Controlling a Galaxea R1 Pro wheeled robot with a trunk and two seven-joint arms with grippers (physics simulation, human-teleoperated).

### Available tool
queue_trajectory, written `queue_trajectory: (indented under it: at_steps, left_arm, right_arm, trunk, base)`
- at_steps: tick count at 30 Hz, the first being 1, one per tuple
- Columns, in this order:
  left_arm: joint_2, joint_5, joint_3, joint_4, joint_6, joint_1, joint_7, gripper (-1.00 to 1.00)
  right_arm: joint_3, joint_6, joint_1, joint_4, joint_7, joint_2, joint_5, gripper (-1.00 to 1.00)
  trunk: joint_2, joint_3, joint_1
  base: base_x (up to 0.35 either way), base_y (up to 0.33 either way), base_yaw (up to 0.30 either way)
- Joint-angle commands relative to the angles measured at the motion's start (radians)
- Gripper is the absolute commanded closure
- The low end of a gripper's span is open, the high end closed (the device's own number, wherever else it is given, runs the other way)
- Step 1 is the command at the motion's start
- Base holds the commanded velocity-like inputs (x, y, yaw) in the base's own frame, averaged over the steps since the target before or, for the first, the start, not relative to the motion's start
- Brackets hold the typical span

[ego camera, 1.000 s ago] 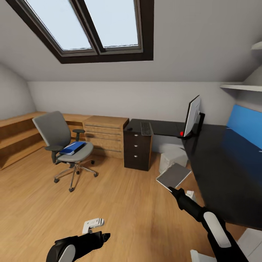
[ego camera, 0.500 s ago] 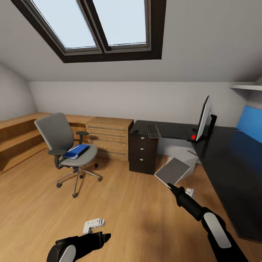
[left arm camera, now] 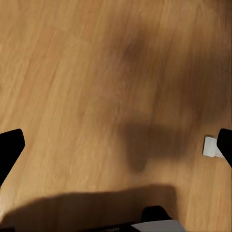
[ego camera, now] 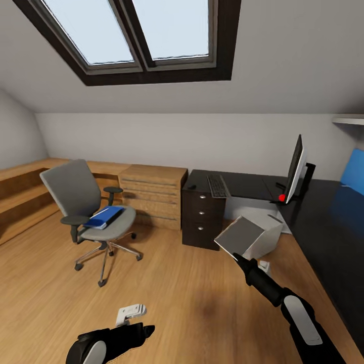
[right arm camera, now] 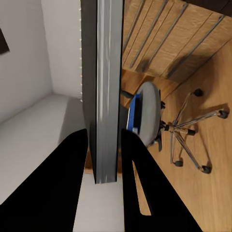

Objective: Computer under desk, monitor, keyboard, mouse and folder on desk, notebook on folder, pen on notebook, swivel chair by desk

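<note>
My right gripper [ego camera: 237,259] pinches the notebook [ego camera: 239,235] by one edge, its flat face tilted; the blue folder [ego camera: 103,216] lies on the swivel chair [ego camera: 88,210], well off to my left; my left gripper [left arm camera: 116,145] hangs wide open over bare floor.

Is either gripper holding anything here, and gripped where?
The right gripper pinches the notebook by one edge; the left gripper is open, holding nothing.

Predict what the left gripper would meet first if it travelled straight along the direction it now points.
Most likely the wood floor: the left gripper looks open and aims down at bare planks, with nothing between. How far off the floor is remains unclear.
</note>
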Motion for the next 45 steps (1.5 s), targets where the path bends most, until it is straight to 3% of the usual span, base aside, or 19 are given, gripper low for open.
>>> queue_trajectory:
  at_steps: [1, 12, 25, 45]
  left_arm:
    - [0.001, 0.010, -0.002, -0.001, 0.002, -0.001, 0.010, -1.00]
    - [0.000, 0.009, -0.003, 0.024, 0.002, -0.001, 0.009, -1.00]
    - [0.001, 0.007, -0.002, 0.025, 0.002, -0.001, 0.009, -1.00]
    - [0.001, 0.007, -0.001, 0.025, 0.002, -0.001, 0.009, -1.00]
  right_arm:
    - [-0.002, 0.008, -0.001, 0.000, 0.002, 0.000, -0.007, 1.00]
    - [-0.003, 0.004, -0.001, 0.001, 0.003, -0.002, -0.006, 1.00]
    - [-0.004, 0.005, -0.001, 0.001, 0.004, -0.002, -0.005, 1.00]
    - [-0.004, 0.003, -0.001, 0.001, 0.003, -0.003, -0.005, 1.00]
  trunk:
    - [-0.001, -0.001, 0.001]
    - [-0.001, -0.001, 0.001]
    - [-0.001, -0.001, 0.001]
    - [0.139, 0.061, -0.076]
  base:
    - [0.329, -0.038, 0.000]
    - [0.209, -0.120, -0.098]
    - [0.180, 0.032, -0.097]
    - [0.319, 0.010, -0.001]
